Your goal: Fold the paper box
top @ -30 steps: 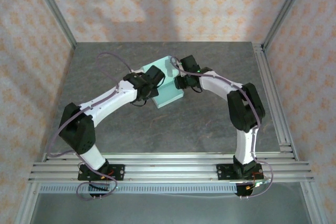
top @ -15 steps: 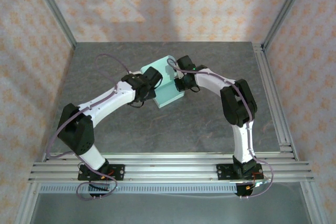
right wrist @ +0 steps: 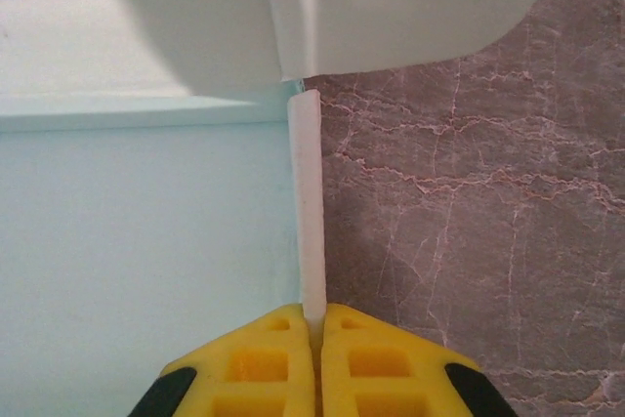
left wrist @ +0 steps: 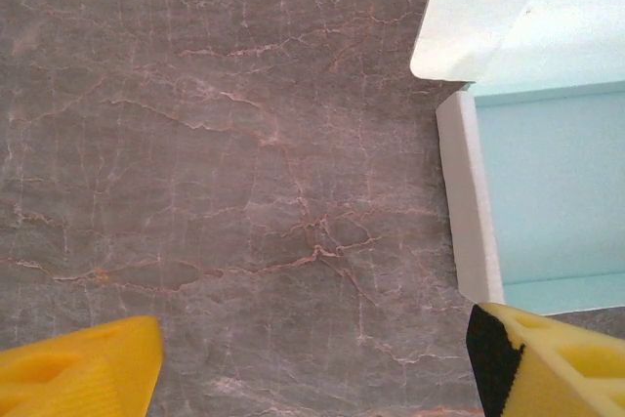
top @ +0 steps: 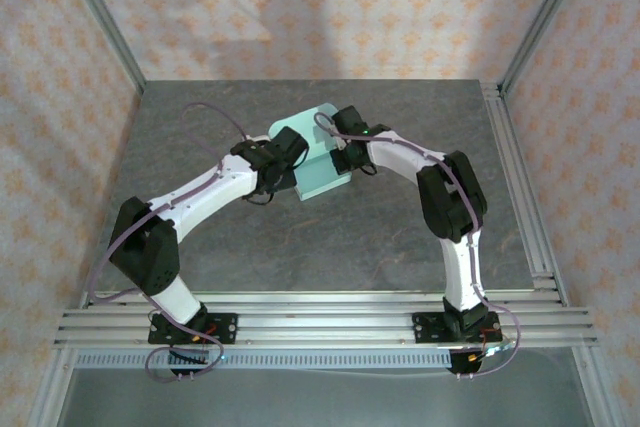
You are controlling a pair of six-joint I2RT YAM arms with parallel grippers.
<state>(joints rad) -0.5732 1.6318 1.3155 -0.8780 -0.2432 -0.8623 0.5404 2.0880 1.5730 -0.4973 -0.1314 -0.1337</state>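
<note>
Toward the far edge of the dark grey veined stone-look table point(top: 300, 247), about midway between its left and right edges, lies one pale mint-blue thin card paper box point(top: 322, 175), partly folded. Its long axis runs from the far edge toward the near edge, the near end skewed a little to the right. One panel lies flat on the table, and a flap with rounded corners rises at the far end.

Two grippers flank the box, one on each side. The left gripper point(left wrist: 312, 339) hangs well above the table at the box's left side, its yellow fingers point(left wrist: 78, 368) spread wide with bare table between them and nothing held. Its right finger is by the box's near-left corner; whether they touch cannot be told. The right gripper point(right wrist: 312, 324) is at the box's right side, its two yellow fingers pressed together on the thin white upright side wall of the box, pinching that edge.
</note>
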